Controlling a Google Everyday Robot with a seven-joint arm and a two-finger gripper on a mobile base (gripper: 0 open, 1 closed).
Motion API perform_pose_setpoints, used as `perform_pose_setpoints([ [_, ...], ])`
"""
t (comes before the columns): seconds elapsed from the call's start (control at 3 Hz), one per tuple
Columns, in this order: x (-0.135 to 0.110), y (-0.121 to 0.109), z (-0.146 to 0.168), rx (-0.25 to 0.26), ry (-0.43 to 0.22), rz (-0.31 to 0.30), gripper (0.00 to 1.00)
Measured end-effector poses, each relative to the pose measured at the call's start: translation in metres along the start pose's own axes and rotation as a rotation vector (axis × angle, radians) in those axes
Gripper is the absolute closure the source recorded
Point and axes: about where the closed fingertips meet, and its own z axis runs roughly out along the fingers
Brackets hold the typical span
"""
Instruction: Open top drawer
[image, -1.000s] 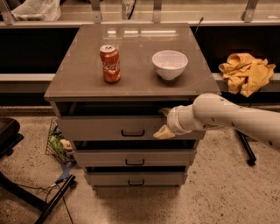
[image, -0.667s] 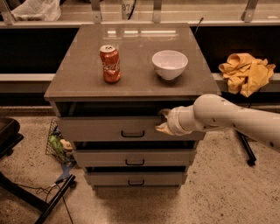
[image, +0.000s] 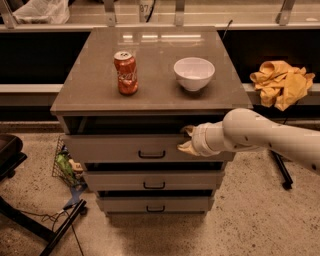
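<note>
Reaching in from the right, my gripper (image: 186, 139) straddled the upper lip of the top drawer (image: 110, 147), one finger inside and one on its front, pinched on that edge. The black handle (image: 151, 154) sat just left, unused; the lip, I judged, gave purchase enough for pulling.

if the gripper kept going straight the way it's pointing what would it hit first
Most likely the top drawer front: the gripper sits at it, just right of the black bar handle, pointing left. Depth is unclear, so it might skim along to the handle instead.
</note>
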Motion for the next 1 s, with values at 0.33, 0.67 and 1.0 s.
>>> perform_pose_setpoints([
  [0.33, 0.0006, 0.0138, -0.0113, -0.012, -0.015, 0.024, 1.00],
  [0.67, 0.0005, 0.0138, -0.0113, -0.012, -0.015, 0.024, 1.00],
  [1.0, 0.0021, 0.0171, -0.0123, -0.021, -0.017, 0.027, 1.00],
])
